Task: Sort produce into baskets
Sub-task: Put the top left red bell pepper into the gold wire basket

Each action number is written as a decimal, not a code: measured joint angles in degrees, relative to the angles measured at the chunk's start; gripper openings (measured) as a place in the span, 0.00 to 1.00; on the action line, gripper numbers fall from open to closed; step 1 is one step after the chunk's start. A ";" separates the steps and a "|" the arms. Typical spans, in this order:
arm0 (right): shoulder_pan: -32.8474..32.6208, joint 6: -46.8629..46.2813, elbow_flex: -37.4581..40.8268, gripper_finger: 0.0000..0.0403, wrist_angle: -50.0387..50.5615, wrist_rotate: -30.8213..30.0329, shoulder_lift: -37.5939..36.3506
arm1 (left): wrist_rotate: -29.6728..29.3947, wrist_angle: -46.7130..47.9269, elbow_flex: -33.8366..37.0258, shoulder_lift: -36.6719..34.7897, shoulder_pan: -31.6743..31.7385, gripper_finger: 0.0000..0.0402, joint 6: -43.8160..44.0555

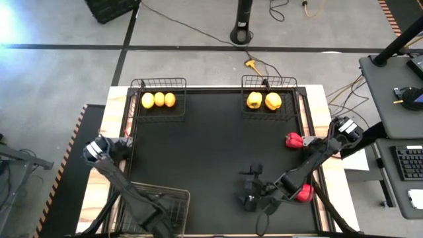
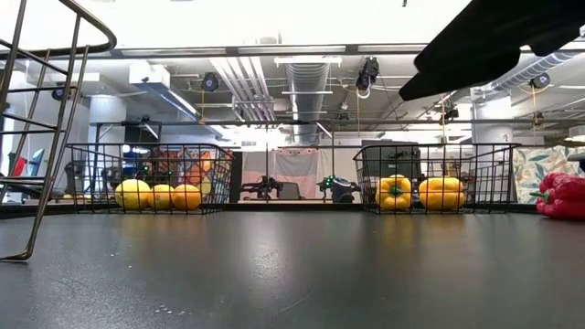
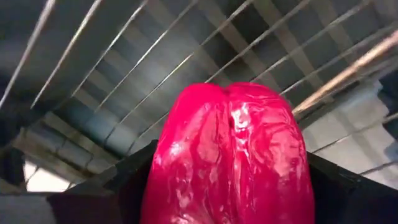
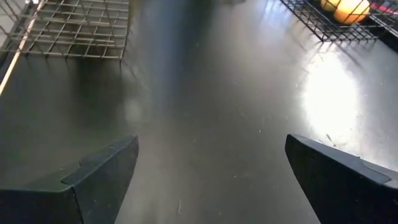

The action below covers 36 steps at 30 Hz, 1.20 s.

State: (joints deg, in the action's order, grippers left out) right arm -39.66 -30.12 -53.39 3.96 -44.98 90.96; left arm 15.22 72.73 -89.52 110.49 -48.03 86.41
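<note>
Closest to us, filling the left wrist view, is a red bell pepper (image 3: pixel 230 155) held between the left gripper's (image 3: pixel 224 186) dark jaws, with the wire mesh of a basket just beyond it. In the high view that near-left basket (image 1: pixel 173 196) sits at about 7 o'clock on the black table (image 1: pixel 211 145), and the left arm reaches over it, hiding the pepper from above.

At about 5 o'clock we see the right gripper (image 1: pixel 250 188) low over bare table, its jaws spread wide with nothing between them; its wrist view shows only the dark surface between the fingers (image 4: pixel 99 177). A second red pepper (image 1: pixel 305 193) lies partly under the right arm near the table's right edge, and a third red pepper (image 1: pixel 294 140) rests at about 3 o'clock.

Farthest off, the far-left basket (image 1: pixel 158 83) at 11 o'clock holds three yellow-orange round fruits (image 1: pixel 158 100) in a row. The far-right basket (image 1: pixel 268 80) at 1 o'clock holds two yellow bell peppers (image 1: pixel 264 100) side by side.
</note>
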 joint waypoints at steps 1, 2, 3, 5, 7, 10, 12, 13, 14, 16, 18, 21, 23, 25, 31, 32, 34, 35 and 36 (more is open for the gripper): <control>-0.08 0.33 0.00 0.99 0.01 0.01 0.00 | -0.09 -0.01 1.70 -1.58 -0.60 0.68 2.75; -0.07 0.71 0.00 0.99 -0.01 -0.02 0.00 | -0.64 -0.11 3.39 -3.16 -1.23 0.68 5.61; -0.07 0.84 0.00 0.99 -0.03 -0.02 0.00 | -1.13 -0.25 4.79 -4.60 -1.70 0.68 8.43; -0.07 1.10 0.00 0.99 0.01 0.01 0.00 | -2.80 -3.19 7.29 -7.23 -2.57 0.68 14.34; -0.07 1.30 -0.02 0.99 -0.03 -0.02 0.00 | -4.12 -4.52 8.95 -8.30 -3.01 0.68 19.23; -0.07 1.44 -0.15 0.99 0.00 -0.02 0.00 | -6.37 -8.89 11.00 -8.30 -3.19 0.68 20.72; -0.07 1.44 -0.23 0.99 -0.01 0.00 0.00 | -6.76 -12.23 13.19 -8.19 -3.13 0.68 19.56; -0.07 1.44 -0.25 0.99 -0.03 -0.02 0.00 | -6.77 -14.04 14.50 -8.07 -3.19 0.68 19.23; -0.07 1.44 -0.26 0.99 0.03 -0.02 0.00 | -6.80 -15.66 15.90 -8.06 -3.29 0.68 19.33; -0.07 1.44 -0.33 0.99 -0.03 -0.02 0.00 | -6.79 -17.41 18.26 -8.06 -3.47 0.68 19.77; -0.07 1.44 -0.33 0.99 0.01 -0.02 0.00 | -7.04 -20.32 20.15 -8.06 -3.62 0.69 20.08; -0.07 1.26 -0.33 0.99 0.03 -0.02 0.00 | -7.32 -23.84 22.16 -7.99 -3.56 0.71 20.20; -0.07 1.26 -0.33 0.99 0.01 -0.02 -0.02 | -7.36 -25.86 22.98 -7.93 -3.56 0.73 20.22; -0.07 1.26 -0.33 0.99 0.01 -0.02 -0.02 | -7.32 -25.98 23.34 -7.93 -3.58 0.75 20.20; -0.07 0.76 -0.33 0.99 0.01 -0.04 -0.02 | -6.78 -18.91 20.40 -7.95 -3.58 0.81 19.09; -0.07 0.75 -0.33 0.99 0.02 -0.04 -0.02 | -6.79 -16.35 19.06 -7.97 -3.58 0.82 19.08; -0.07 0.71 -0.33 0.99 0.01 -0.04 -0.02 | -6.77 -10.03 15.66 -7.95 -3.58 0.85 18.84; -0.07 0.69 -0.33 0.99 0.01 -0.02 -0.04 | -6.78 -6.78 13.64 -7.97 -3.58 0.86 18.36; -0.07 0.65 -0.33 0.99 0.01 -0.04 -0.03 | -7.00 -3.73 11.41 -7.99 -3.56 0.87 17.65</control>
State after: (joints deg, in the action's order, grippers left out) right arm -39.72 -29.47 -53.71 3.97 -45.01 90.93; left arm 8.22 69.00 -78.11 102.50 -51.59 104.06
